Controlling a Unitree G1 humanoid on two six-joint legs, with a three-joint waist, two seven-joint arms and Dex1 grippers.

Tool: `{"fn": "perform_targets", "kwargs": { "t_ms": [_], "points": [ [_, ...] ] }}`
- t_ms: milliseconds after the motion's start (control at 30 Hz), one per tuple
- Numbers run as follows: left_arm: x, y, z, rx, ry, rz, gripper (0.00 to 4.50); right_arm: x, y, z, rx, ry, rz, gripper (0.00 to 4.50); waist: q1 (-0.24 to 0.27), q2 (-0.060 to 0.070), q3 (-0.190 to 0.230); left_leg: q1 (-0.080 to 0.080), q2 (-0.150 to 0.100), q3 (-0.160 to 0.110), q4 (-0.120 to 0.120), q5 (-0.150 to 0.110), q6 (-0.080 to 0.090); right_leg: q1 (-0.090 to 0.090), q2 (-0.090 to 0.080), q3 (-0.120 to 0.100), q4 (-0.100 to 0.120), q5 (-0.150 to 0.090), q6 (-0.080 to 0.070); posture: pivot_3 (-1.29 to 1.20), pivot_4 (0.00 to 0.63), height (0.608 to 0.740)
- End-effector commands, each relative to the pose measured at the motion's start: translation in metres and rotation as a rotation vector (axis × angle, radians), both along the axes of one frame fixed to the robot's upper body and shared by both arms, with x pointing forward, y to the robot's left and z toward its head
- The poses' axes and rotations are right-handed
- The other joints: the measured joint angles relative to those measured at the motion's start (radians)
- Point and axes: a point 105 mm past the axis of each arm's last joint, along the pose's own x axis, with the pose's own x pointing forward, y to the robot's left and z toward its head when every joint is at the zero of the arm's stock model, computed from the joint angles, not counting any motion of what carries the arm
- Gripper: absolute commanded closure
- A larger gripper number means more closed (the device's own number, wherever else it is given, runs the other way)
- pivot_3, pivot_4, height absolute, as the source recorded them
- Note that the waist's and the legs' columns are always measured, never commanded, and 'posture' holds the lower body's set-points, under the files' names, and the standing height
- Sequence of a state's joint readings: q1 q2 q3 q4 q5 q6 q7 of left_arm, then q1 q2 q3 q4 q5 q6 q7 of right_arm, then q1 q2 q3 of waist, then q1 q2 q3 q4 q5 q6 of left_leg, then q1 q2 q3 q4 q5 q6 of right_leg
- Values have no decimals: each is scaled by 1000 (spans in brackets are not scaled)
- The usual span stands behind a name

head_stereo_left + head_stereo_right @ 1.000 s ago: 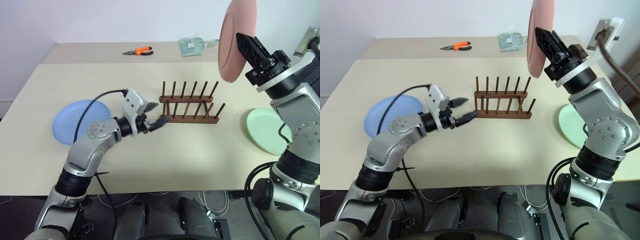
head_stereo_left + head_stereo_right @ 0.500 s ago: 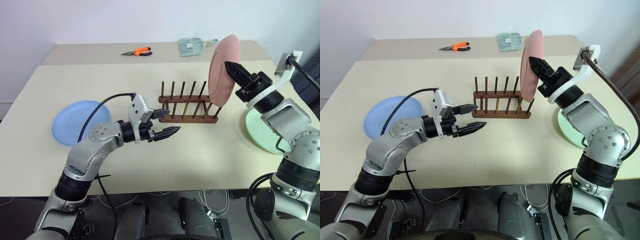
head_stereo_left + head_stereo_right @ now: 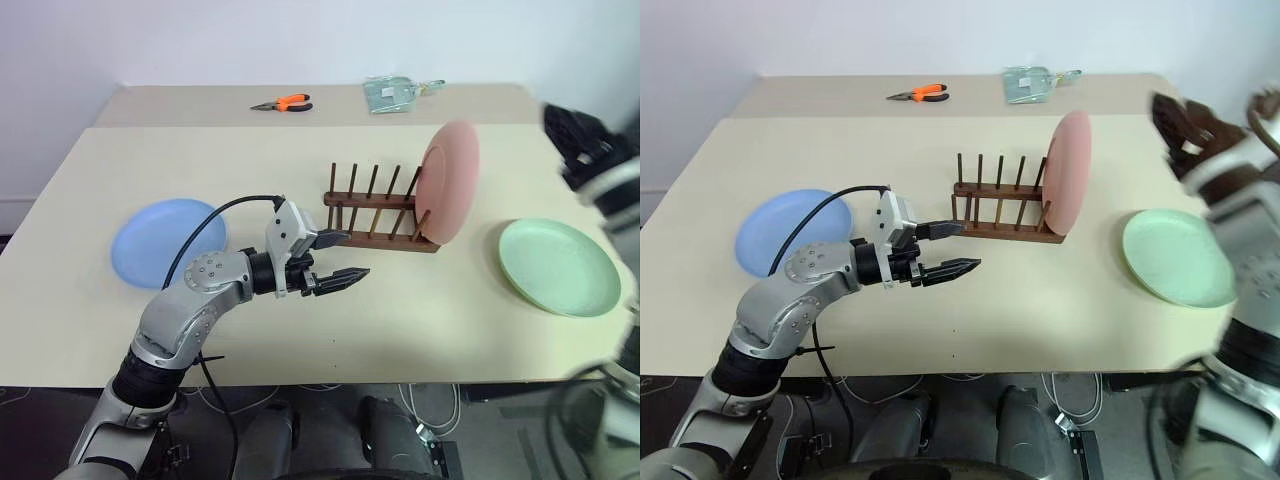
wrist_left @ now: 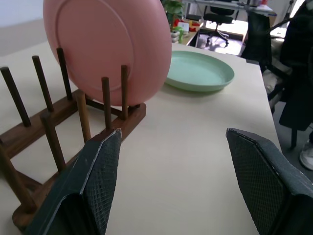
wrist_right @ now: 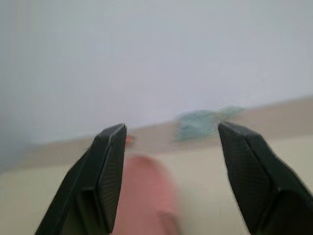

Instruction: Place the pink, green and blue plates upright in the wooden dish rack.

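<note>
The pink plate (image 3: 449,181), salmon and matte, stood upright on its edge at the right end of the wooden dish rack (image 3: 378,214), held between the last pegs and leaning slightly. The rack was dark brown, with two parallel base bars and rows of upright pegs, its other slots empty, near the middle of the desk (image 3: 400,310). The green plate (image 3: 559,266), pale mint, lay flat to the right of the rack, apart from it. The blue plate (image 3: 148,247) lay flat well to the rack's left.
</note>
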State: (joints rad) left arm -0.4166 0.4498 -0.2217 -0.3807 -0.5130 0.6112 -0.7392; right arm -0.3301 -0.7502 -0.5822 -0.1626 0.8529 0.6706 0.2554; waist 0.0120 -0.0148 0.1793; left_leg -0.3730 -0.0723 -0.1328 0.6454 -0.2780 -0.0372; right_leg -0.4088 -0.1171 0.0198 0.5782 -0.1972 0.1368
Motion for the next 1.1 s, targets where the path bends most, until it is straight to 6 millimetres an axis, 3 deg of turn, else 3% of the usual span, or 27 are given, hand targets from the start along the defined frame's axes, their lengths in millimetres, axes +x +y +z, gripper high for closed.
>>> {"fn": "perform_targets", "kwargs": {
  "t_ms": [33, 167, 367, 467, 600, 633, 700, 833, 900, 967, 1100],
  "points": [
    [-1, -4, 4, 4, -33, -27, 972, -15, 13, -42, -307, 187, 64, 1462, -1, 1, 0, 0, 0, 0, 0, 0, 0, 0, 0, 0, 0, 0, 0, 0, 150, 740],
    [-1, -10, 3, 20, -40, -57, 972, -31, 26, -108, -581, 427, 161, 1462, -14, 3, -1, 1, 1, 3, 1, 0, 0, 0, 0, 2, 1, -2, 3, 0, 150, 740],
    [1, -9, 8, 1, -45, -56, 972, -30, 7, -153, -649, 595, 73, 1462, -21, 3, -1, 1, 1, 3, 2, 0, 0, 0, 0, 2, 1, -2, 3, 0, 150, 740],
    [2, -7, 8, -2, -45, -48, 972, -29, -2, -159, -677, 620, 29, 2245, -19, 3, -1, 0, 0, 2, 2, 0, 0, 0, 0, 2, 0, -2, 3, 0, 150, 740],
    [1, -5, 6, 6, -45, -37, 972, -22, -7, -149, -719, 570, -8, 4191, -8, 2, -1, 0, 0, 3, 2, 0, 0, 0, -1, 2, 0, -2, 3, 0, 150, 740],
    [1, -5, 5, 6, -46, -35, 972, -19, -7, -143, -737, 541, -24, 4438, -7, 2, -1, 0, 0, 3, 2, 0, 0, 0, -1, 2, 0, -2, 3, 0, 150, 740],
    [2, -4, 4, 9, -45, -28, 972, -11, -7, -121, -759, 454, -78, 4438, -7, 2, -1, 0, 0, 3, 2, 0, 0, 0, -1, 2, 0, -2, 3, 0, 150, 740],
    [4, 0, 0, 22, -68, 0, 972, 6, 3, -45, -594, 138, -157, 4438, -11, 4, 0, 0, 0, 3, 2, 0, 0, 0, -1, 3, 0, -2, 3, 0, 150, 740],
    [12, 8, 0, -1, -64, 59, 972, 6, 29, 25, -332, -142, -68, 4438, -11, 5, 1, 1, 0, 3, 2, 0, 0, 0, -1, 3, 0, -2, 3, 0, 150, 740],
    [20, 19, -5, -2, -54, 122, 972, -10, 51, 82, -27, -359, 122, 4438, -16, 7, 2, 0, 1, 2, 2, 0, 0, 0, 0, 3, 0, 1, 0, 0, 150, 740],
    [26, 33, -12, 28, -59, 172, 972, -36, 86, 131, 226, -491, 447, 4438, -6, 4, 0, 0, 1, -4, 0, 0, 0, 0, 0, -3, 0, 2, 2, 0, 150, 740]
  ]
}}
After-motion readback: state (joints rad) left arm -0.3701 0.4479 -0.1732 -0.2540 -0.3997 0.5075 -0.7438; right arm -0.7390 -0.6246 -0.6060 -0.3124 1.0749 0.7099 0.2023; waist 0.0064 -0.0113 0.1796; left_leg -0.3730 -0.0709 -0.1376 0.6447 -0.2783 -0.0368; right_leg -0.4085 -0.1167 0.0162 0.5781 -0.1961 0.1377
